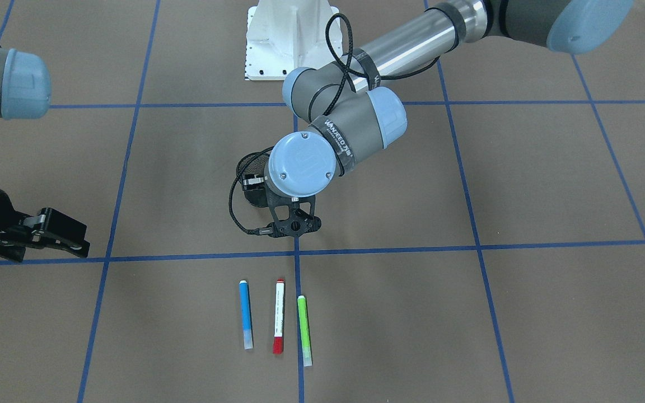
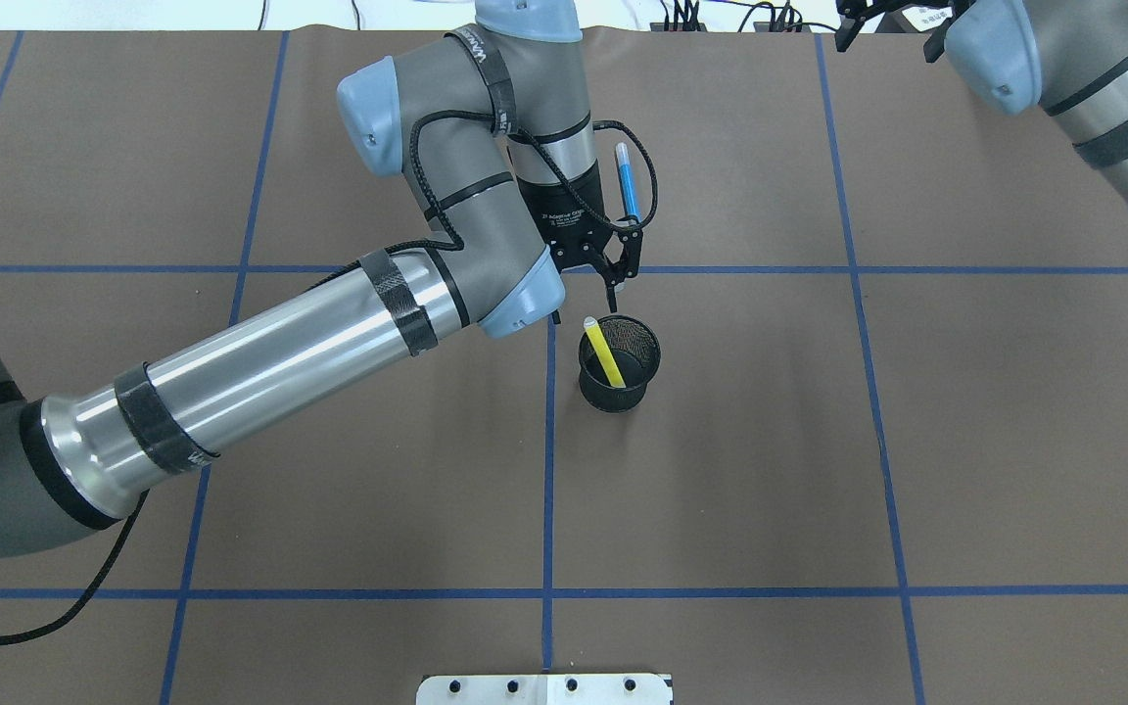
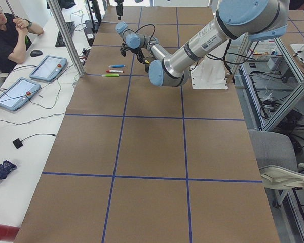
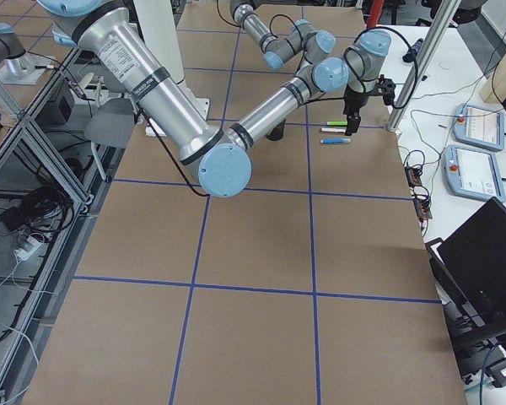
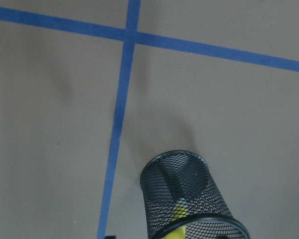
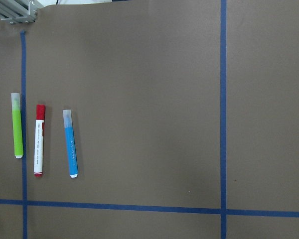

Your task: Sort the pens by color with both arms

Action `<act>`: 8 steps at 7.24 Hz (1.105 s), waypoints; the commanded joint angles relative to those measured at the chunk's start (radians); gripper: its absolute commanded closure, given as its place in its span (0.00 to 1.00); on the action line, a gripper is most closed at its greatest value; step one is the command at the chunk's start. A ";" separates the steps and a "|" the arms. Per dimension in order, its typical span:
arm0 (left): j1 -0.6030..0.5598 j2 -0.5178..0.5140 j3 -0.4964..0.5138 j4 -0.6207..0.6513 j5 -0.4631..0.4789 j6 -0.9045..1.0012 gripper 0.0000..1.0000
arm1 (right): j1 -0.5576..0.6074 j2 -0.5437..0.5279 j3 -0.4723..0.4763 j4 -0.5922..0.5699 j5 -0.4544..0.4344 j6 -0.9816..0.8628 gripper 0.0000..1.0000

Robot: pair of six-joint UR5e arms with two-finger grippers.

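Three pens lie side by side on the brown mat: a blue pen [image 1: 246,314] [image 6: 70,143], a white pen with a red cap [image 1: 279,316] [image 6: 39,140] and a lime green pen [image 1: 304,330] [image 6: 17,125]. A yellow pen [image 2: 603,354] stands tilted inside a black mesh cup [image 2: 623,384] [image 5: 182,191]. My left gripper [image 2: 613,276] [image 1: 295,225] hovers just above the cup's far rim, open and holding nothing. The right gripper [image 1: 79,238] hangs open and empty, well to one side of the three pens. From overhead, the left arm hides the red and green pens.
The white bolted pedestal [image 1: 291,39] stands at the robot's side of the table. Blue tape lines [image 2: 548,470] divide the mat into squares. A seated person [image 3: 5,35] and tablets [image 3: 48,68] are on a side table beyond the pens.
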 commanded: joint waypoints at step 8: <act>0.001 -0.007 0.005 -0.005 0.002 0.015 0.51 | -0.006 0.003 0.000 0.000 -0.007 -0.001 0.00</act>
